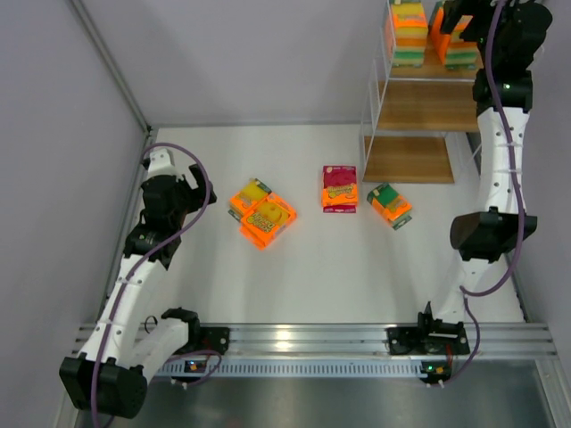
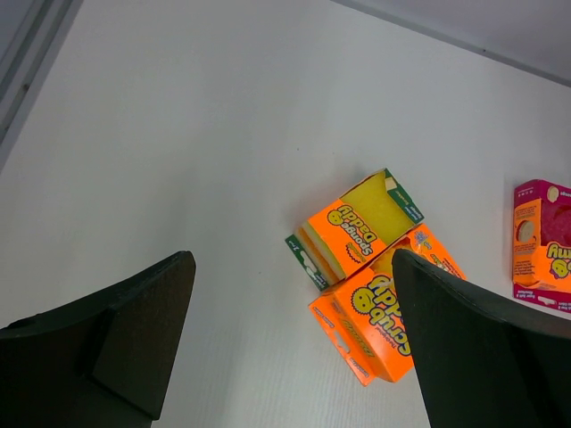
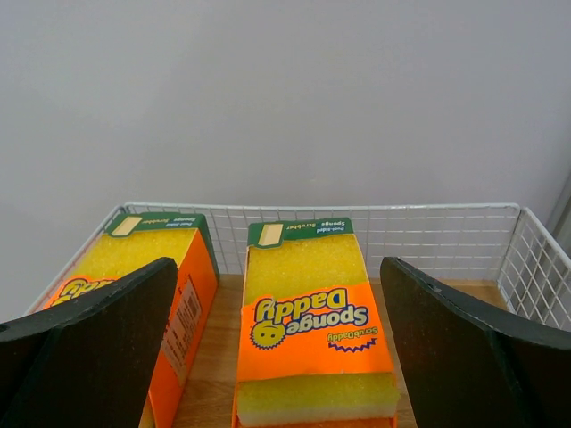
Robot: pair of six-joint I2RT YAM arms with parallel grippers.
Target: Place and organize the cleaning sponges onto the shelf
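White tabletop [image 1: 312, 285], grey walls round it, shelf [image 1: 419, 107] in the far right corner.

Far left: left gripper [image 2: 292, 263] hangs over bare table w/ jaws wide apart, nothing between them, touching nothing. Just to its right, two orange packs [image 1: 260, 210] lie touching, one partly over the other. Then the magenta pack [image 1: 339, 188] flat mid-table, and near it a green-edged pack [image 1: 390, 205], skewed. So four sponges are on the table, not yet shelved.

Right side: top tier carries a left stack [image 1: 409, 34] and a right stack [image 1: 455, 45], side by side. Right gripper [image 3: 278, 267] sits over the right stack; jaws spread wide, either side of the top pack [image 3: 308, 330], gaps showing both sides, so not gripping it. Neighbour pack [image 3: 156, 245] lies just beside the left finger.

Step in hand, prob.: grip the top pack of the right stack. To do it well: centre the jaws on the pack first, keep jaws spread so the pads don't drag the wrapper, mind the neighbour pack and the wire rail [image 3: 428, 209] behind, only then close the jaws.
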